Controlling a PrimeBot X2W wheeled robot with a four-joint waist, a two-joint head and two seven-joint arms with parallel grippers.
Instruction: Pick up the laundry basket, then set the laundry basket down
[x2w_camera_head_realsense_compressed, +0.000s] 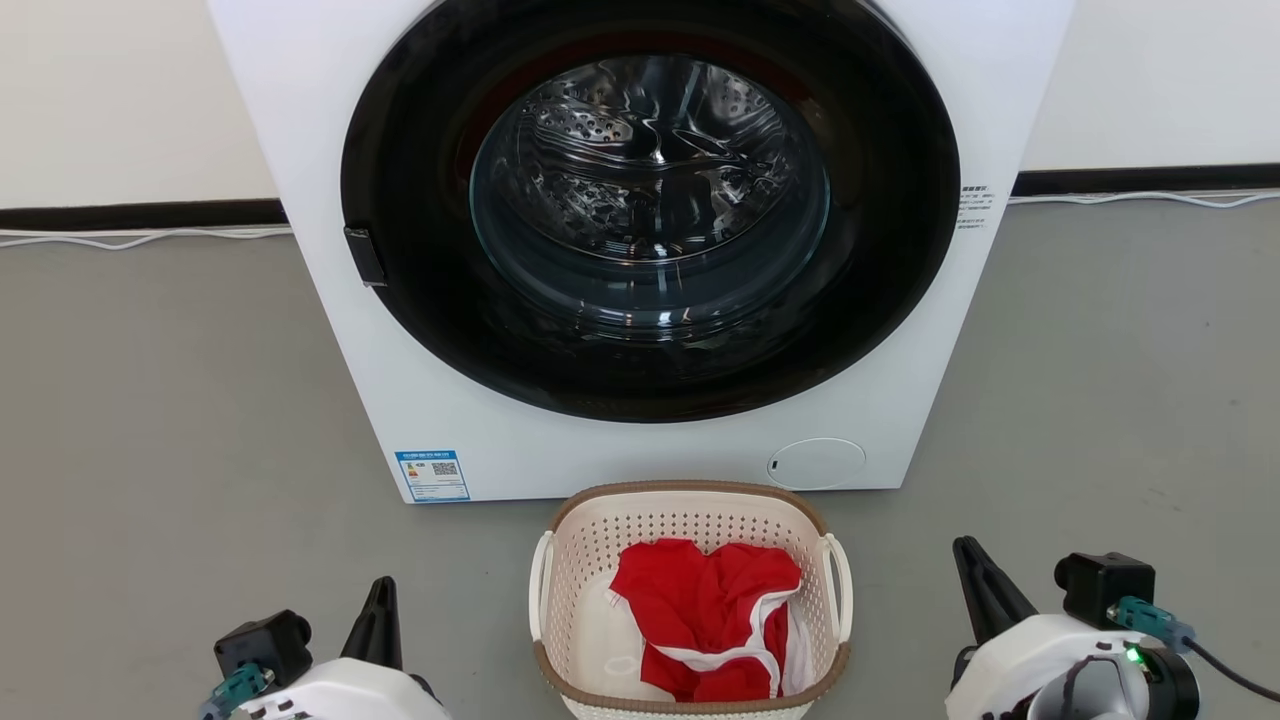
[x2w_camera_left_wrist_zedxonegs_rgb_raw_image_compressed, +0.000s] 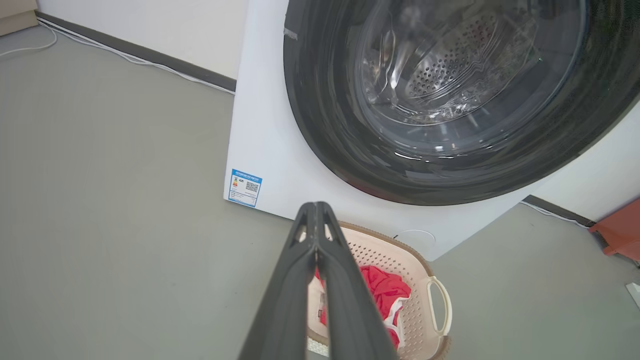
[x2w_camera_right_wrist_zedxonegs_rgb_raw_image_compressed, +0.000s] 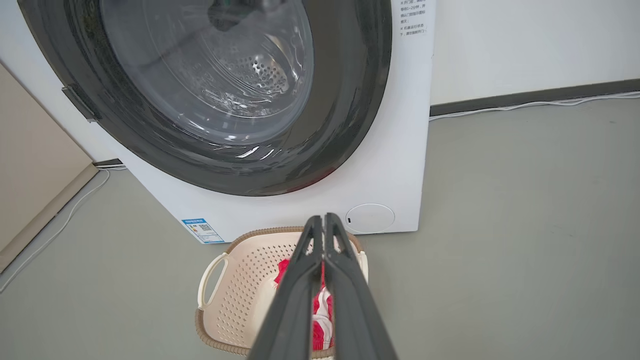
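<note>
1. Your laundry basket (x2w_camera_head_realsense_compressed: 690, 525) sits on the grey floor (x2w_camera_head_realsense_compressed: 150, 400), just in front of the white washing machine (x2w_camera_head_realsense_compressed: 640, 450), holding a red garment (x2w_camera_head_realsense_compressed: 710, 600).
2. Your left gripper (x2w_camera_head_realsense_compressed: 382, 587) hovers to its left, fingers pressed together, empty.
3. Your right gripper (x2w_camera_head_realsense_compressed: 966, 547) hovers to its right, likewise pressed together, empty.

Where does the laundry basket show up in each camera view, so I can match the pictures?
Head view: laundry basket at bottom centre, just in front of the washing machine.
Left wrist view: basket at the bottom, right of centre, partly behind the shut left gripper.
Right wrist view: basket at the bottom, left of centre, partly behind the shut right gripper.
Shared landmark: the blue label on the machine's lower front corner.
</note>
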